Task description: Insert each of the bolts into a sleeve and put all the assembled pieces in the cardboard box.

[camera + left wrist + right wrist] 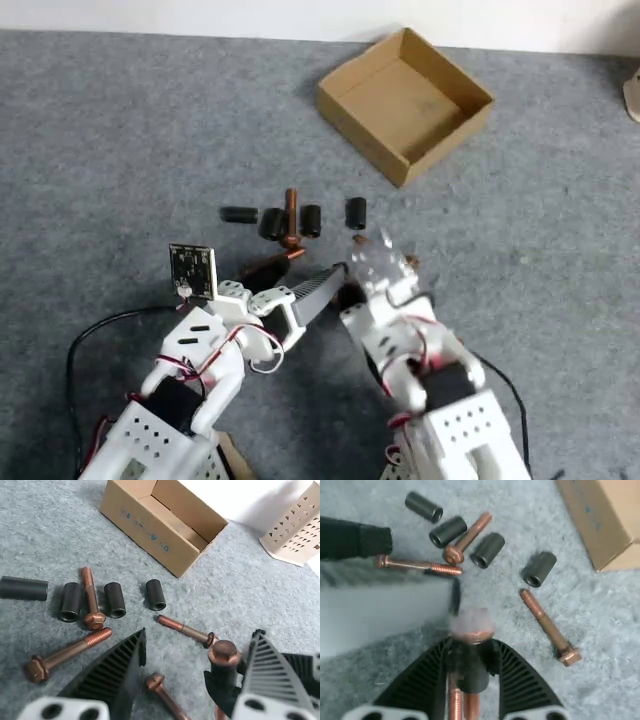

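Four sleeves (312,220): lying loose in a row on the bench (100,130), near the cardboard box (365,128).
Loose bolts (67,652): lying among that row and just beyond it, farther from the box.
Right tool (470,650): clenching a held sleeve (470,677), a bolt (472,630) standing in it.
Left tool (200,635): gaping released, just beside the held sleeve.

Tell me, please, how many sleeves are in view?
5. Four sleeves lie loose in a row on the carpet; the fifth, a bolt through it, sits in the right gripper. Others may be hidden.
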Available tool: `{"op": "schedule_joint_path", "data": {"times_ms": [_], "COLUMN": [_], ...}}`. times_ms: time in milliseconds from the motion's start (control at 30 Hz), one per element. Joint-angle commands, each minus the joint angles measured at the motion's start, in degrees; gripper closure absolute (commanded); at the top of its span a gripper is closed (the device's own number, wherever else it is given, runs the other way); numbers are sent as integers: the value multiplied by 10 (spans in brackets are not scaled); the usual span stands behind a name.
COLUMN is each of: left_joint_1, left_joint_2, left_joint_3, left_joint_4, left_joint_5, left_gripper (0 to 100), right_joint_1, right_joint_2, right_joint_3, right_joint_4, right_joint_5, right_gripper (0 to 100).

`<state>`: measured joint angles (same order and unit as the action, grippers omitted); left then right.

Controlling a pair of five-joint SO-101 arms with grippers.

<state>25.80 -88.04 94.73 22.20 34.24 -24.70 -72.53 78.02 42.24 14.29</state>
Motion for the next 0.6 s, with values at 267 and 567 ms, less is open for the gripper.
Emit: {"op": "schedule_joint_path", "data": {"times_ms": [267,567], "left_joint_1": [-5,-4], "left_joint_2": [-5,-5], "left_joint_3": [-11,-10], "left_joint_4": [-3,-3], "left_joint_5": [3,3], "left_gripper": [685,685], "right_joint_1": [66,98], "right_joint_2": [257,443], "right_joint_3": [-302,-487], "right_joint_4": [-2,-2], "right_joint_5": [32,69], "right_gripper": [995,995]}}
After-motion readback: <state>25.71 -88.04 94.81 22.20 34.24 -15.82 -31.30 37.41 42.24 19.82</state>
